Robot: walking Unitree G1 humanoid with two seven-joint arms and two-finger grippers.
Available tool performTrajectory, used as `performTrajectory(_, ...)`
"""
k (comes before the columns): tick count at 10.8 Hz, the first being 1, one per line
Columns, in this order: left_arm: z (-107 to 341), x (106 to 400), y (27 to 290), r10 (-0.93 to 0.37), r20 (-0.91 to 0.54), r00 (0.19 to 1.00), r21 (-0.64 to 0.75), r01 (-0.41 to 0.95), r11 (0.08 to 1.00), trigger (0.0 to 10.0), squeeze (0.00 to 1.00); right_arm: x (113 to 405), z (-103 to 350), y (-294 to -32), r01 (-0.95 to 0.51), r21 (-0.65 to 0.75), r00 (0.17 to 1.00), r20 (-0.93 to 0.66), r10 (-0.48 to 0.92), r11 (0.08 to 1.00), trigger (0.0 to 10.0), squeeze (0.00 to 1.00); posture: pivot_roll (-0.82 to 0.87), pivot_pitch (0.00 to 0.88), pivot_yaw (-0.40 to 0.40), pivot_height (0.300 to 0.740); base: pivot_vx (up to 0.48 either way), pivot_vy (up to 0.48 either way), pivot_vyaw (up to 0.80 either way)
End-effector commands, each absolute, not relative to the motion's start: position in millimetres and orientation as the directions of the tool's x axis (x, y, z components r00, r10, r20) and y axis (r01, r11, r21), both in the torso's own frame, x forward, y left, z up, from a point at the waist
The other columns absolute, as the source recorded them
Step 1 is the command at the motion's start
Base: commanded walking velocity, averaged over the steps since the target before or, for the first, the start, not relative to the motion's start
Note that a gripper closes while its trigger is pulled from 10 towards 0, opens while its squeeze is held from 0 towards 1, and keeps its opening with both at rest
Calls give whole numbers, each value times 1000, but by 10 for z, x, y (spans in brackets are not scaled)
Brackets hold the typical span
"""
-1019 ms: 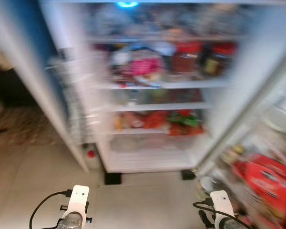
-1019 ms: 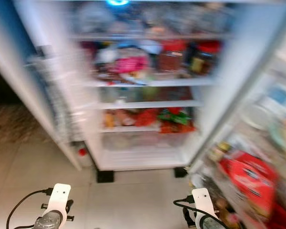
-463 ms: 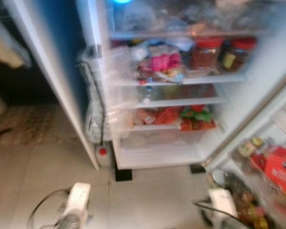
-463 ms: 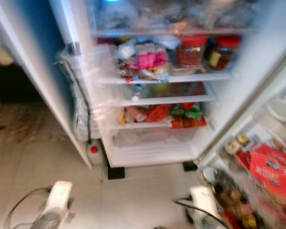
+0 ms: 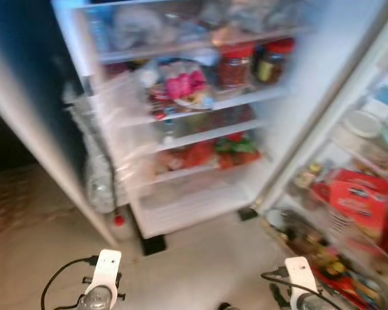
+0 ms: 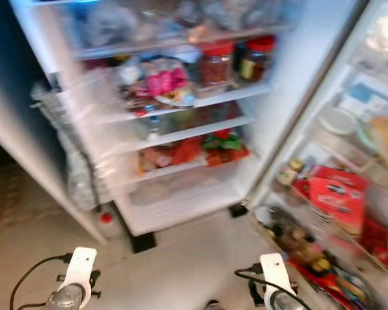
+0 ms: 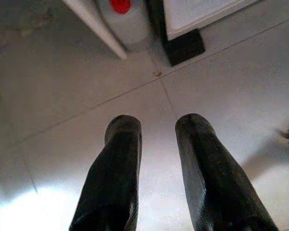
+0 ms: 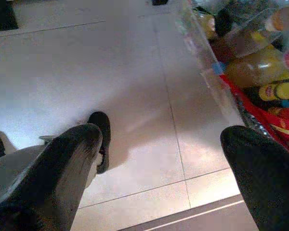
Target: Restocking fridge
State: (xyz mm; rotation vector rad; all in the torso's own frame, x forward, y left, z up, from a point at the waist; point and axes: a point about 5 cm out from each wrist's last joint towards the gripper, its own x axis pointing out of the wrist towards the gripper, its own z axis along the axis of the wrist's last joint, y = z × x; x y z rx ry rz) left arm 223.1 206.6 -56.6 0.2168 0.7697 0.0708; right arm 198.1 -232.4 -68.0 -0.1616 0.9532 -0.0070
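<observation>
The open fridge (image 5: 323,97) stands before me, its shelves packed with food. Two red-lidded jars (image 5: 235,64) and a pink packet (image 5: 184,84) sit on an upper shelf, with red and green packs (image 5: 236,147) lower down. Both arms hang low at the bottom of the eye views, over the floor. My left gripper (image 7: 157,124) is open above bare tiles with nothing between its fingers. Wide open and empty too, my right gripper (image 8: 164,137) hangs beside the door's bottom rack of bottles (image 8: 260,72).
The fridge door (image 5: 368,129) stands open on the right, its racks holding a red box (image 5: 355,200), jars and bottles. A white bottle with a red cap (image 5: 119,226) stands on the floor by the fridge's left foot. Pale floor tiles (image 5: 200,265) lie ahead.
The camera has swung and tilted, so the fridge now sits slanted and more of the door racks shows. Both arms stay low and nothing was taken hold of.
</observation>
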Motion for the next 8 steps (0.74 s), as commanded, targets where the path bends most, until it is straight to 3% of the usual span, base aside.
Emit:
performTrajectory(1, -628, 2132, 2088, 145, -711, 688, 216, 17, 976, 10000, 0, 1931, -704, -2339, -55, -139, 563, -822, -84, 989, 10000, 0, -148, 148, -9, 740, 0, 0, -781)
performTrajectory(8, -636, 2122, 2093, 139, -721, 679, 215, 28, 976, 10000, 0, 1925, -709, -2332, -62, -138, 560, -825, -80, 988, 10000, 0, -148, 140, -6, 740, 0, 0, -781)
